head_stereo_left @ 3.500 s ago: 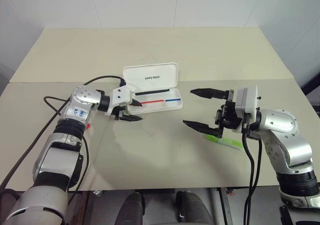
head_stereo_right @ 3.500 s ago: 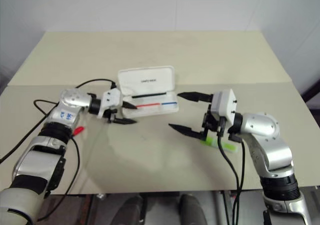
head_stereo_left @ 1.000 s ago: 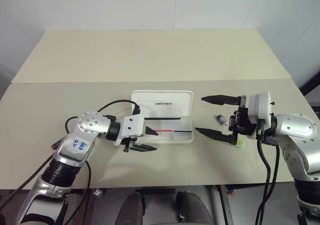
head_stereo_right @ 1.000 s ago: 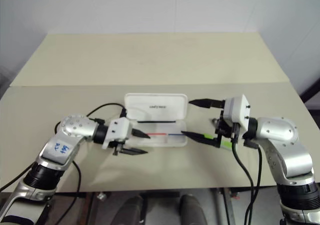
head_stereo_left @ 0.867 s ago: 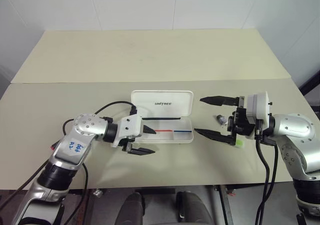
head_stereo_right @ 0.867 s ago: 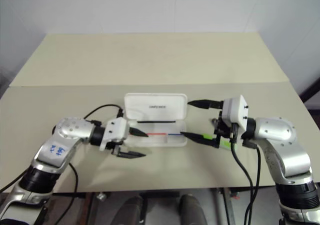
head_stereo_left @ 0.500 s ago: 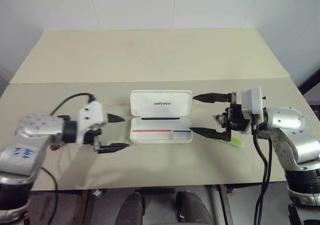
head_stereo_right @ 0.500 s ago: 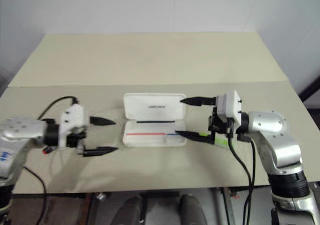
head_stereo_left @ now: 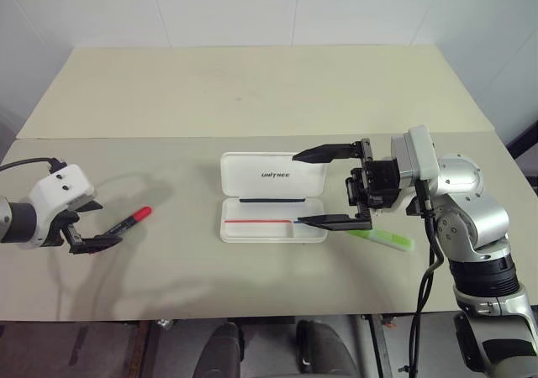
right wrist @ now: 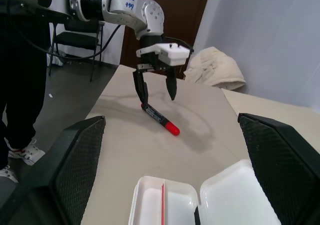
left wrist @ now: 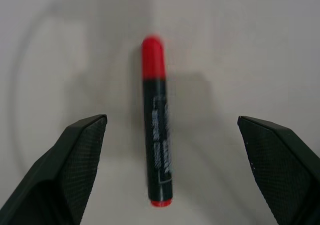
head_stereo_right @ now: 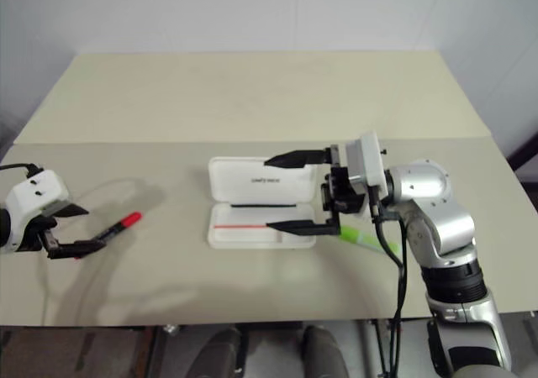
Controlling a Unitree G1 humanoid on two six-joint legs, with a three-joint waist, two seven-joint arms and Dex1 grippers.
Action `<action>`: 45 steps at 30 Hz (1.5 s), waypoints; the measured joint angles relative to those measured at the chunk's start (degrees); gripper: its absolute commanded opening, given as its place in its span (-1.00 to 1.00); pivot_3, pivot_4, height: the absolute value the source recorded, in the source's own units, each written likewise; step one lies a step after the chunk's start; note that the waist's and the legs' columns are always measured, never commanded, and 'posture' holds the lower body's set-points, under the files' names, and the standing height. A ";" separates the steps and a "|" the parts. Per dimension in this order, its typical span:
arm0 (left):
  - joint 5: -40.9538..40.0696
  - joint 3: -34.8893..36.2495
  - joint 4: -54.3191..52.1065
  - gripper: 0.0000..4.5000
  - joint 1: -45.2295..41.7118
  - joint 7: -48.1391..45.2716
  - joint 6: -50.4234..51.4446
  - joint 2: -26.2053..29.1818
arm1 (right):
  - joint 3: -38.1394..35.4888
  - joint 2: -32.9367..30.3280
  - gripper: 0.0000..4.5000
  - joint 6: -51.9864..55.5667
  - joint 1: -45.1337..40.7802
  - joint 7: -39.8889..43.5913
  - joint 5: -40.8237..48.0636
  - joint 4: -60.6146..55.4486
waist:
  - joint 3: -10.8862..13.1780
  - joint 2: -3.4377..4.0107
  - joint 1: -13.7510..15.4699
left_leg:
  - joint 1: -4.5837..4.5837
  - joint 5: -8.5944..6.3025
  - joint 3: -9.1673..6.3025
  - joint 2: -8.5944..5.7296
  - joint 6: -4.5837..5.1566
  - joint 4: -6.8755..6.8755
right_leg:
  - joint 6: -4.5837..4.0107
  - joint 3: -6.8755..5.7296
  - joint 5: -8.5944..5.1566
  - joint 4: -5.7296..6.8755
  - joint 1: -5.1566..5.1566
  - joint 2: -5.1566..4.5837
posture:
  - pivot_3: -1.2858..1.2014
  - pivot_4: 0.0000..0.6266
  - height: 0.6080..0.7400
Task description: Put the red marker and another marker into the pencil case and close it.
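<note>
From the head cameras, you see the white pencil case (head_stereo_left: 273,196) lying open near the middle of the worktop (head_stereo_left: 252,92), lid up, a thin red stripe inside its tray. Your left claw (head_stereo_left: 91,225) hangs at the far left with its fingers spread, the red marker (head_stereo_left: 128,221) lying on the worktop with its black end between them. Your right claw (head_stereo_left: 322,186) is spread wide over the case's right end. The green marker (head_stereo_left: 381,238) lies just right of the case.

In the left wrist view, the red marker (left wrist: 156,149) lies lengthwise between the two spread fingers (left wrist: 75,155), touching neither.

In the right wrist view, your left claw (right wrist: 156,91) points down over the red marker (right wrist: 160,119), and the open pencil case (right wrist: 165,202) sits below. A person's leg (right wrist: 20,85) stands beside the worktop.
</note>
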 measured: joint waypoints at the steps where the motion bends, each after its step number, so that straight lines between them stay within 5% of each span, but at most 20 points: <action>1: 0.23 -1.07 0.48 0.99 -0.22 0.13 -0.30 0.00 | 0.00 0.00 1.00 0.06 0.00 -0.03 -0.01 -0.01 | 0.00 0.00 -0.01 | 0.00 -0.01 0.03 0.01 -0.01 -0.01 | 0.00 0.00 0.00 0.01 -0.02 0.01 | 0.03 -0.52 1.00; 10: 4.39 -9.63 7.77 0.91 -4.39 1.67 -1.46 0.22 | -0.20 -0.42 1.00 1.21 1.03 -2.60 -0.03 -1.84 | 0.00 -0.01 -0.22 | 0.07 -0.01 0.22 0.06 0.00 0.03 | 0.01 0.15 0.01 0.17 -0.12 0.08 | 0.03 -0.52 1.00; 22: 5.76 -11.01 12.05 -0.76 -5.27 0.92 -3.61 -0.05 | -1.67 -1.90 1.00 1.63 2.71 -5.33 0.00 -3.64 | -0.01 -0.01 -0.17 | 0.11 0.00 0.26 0.07 0.01 0.06 | 0.01 0.20 0.01 0.33 -0.15 0.08 | 0.03 -0.52 1.00; 34: 2.36 -9.44 8.01 -0.76 -5.85 -2.49 -9.10 -1.86 | -1.75 -1.90 1.00 1.33 2.71 -5.78 -0.83 -2.12 | -0.03 -0.06 0.12 | 0.13 0.01 0.34 0.04 0.02 0.11 | 0.01 0.29 0.01 0.36 -0.15 0.03 | 0.03 -0.52 1.00; 45: -3.37 -13.14 -3.20 -0.76 -17.93 -6.93 -11.53 -6.27 | -2.87 -3.60 1.00 -1.15 5.74 -4.77 -4.37 2.21 | -0.02 -0.07 0.00 | 0.11 0.01 0.39 0.02 0.02 0.21 | 0.06 0.35 0.03 0.45 -0.16 0.12 | 0.03 -0.52 1.00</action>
